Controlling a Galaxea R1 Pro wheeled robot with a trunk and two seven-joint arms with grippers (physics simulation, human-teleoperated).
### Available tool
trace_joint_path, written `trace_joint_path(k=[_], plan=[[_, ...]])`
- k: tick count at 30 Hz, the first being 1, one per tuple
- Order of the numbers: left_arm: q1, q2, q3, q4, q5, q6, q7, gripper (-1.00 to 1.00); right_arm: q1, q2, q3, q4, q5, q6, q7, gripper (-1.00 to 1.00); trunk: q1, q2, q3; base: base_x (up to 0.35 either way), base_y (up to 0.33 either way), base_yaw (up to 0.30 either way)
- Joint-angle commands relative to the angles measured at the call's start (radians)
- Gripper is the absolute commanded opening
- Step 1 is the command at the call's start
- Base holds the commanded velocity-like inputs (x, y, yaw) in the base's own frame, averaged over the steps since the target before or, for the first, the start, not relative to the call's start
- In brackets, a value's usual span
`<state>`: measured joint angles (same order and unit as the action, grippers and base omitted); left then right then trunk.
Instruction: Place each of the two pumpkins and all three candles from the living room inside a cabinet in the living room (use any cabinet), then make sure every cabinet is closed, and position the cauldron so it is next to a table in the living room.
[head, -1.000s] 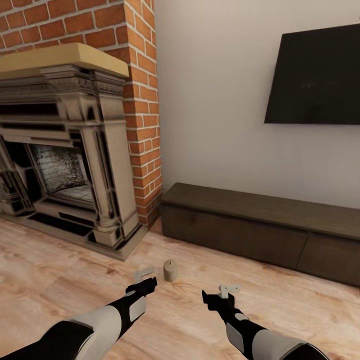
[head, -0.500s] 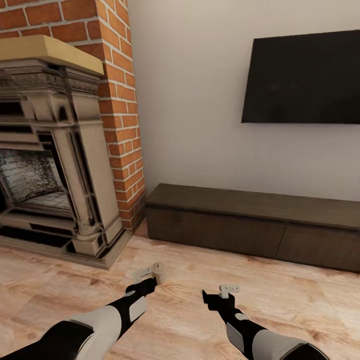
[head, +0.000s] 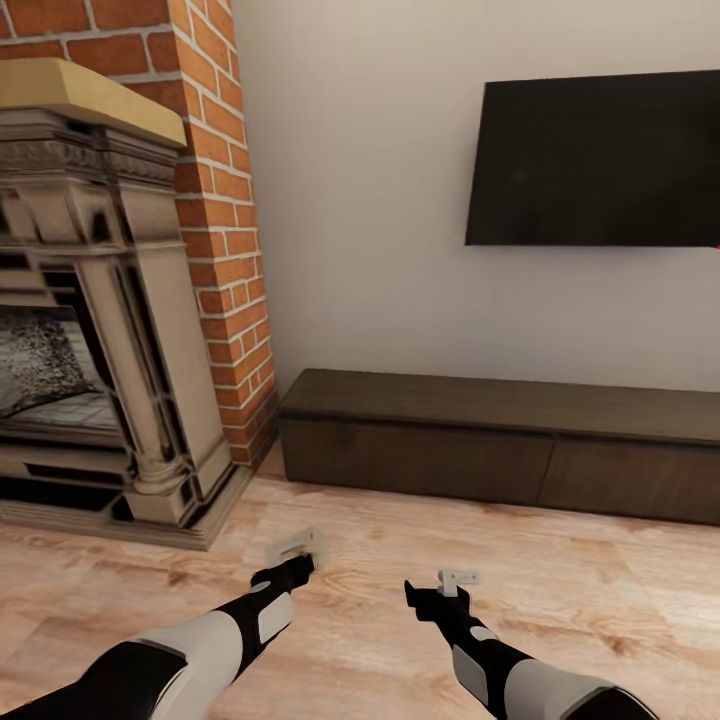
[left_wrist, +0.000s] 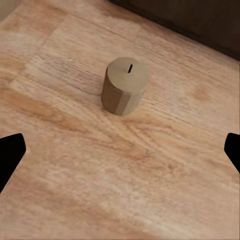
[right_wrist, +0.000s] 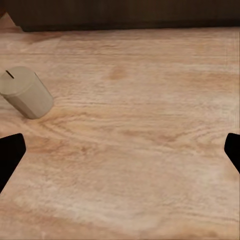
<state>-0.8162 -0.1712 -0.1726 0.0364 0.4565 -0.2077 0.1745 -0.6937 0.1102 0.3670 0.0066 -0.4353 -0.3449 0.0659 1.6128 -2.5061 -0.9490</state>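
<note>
So you're facing the wall (head: 380, 180) with the brick chimney (head: 215, 200) and that big ornate fireplace (head: 110, 330) off to your left, and a black TV (head: 600, 160) mounted up on your right. Under the TV runs the long dark cabinet (head: 500, 440), sitting on the wood floor (head: 560, 600) against the wall, and every drawer front you can see on it is flush shut.

Both your arms are stretched out low over the floor. Your left claw (head: 298, 550) is spread wide, the black fingertips (left_wrist: 10, 155) way out at the edges of the left wrist view with nothing between them. Right claw (head: 458, 578) is the same deal, wide apart and empty, fingertips (right_wrist: 10, 155) at the frame edges.

One candle (left_wrist: 125, 85) stands upright on the floor just ahead of your left claw, tan, little wick slot on top, not touching either finger. It's near the cabinet front but apart from it. Your right wrist cam catches that candle (right_wrist: 26, 92) too, off to the side.
</note>
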Motion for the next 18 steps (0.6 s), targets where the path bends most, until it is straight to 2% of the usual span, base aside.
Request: trace_joint_path(k=[1, 7, 18], plan=[[-0.001, -0.001, -0.008, 0.003, 0.007, -0.006, 0.001, 1.00, -0.001, 0.000, 0.004, 0.003, -0.011, -0.005, 0.006, 1.00, 0.000, 0.000, -0.001, 0.000, 0.316, -0.006], [-0.001, -0.001, -0.008, 0.003, 0.007, -0.006, 0.002, 1.00, -0.001, 0.000, 0.003, 0.003, -0.011, -0.005, 0.006, 1.00, 0.000, 0.000, -0.001, 0.000, 0.324, -0.037], [-0.001, 0.002, -0.008, 0.003, 0.007, -0.006, 0.003, 1.00, -0.001, 0.000, 0.000, 0.003, -0.015, -0.004, 0.005, 1.00, 0.000, 0.000, -0.001, 0.000, 0.326, -0.268]])
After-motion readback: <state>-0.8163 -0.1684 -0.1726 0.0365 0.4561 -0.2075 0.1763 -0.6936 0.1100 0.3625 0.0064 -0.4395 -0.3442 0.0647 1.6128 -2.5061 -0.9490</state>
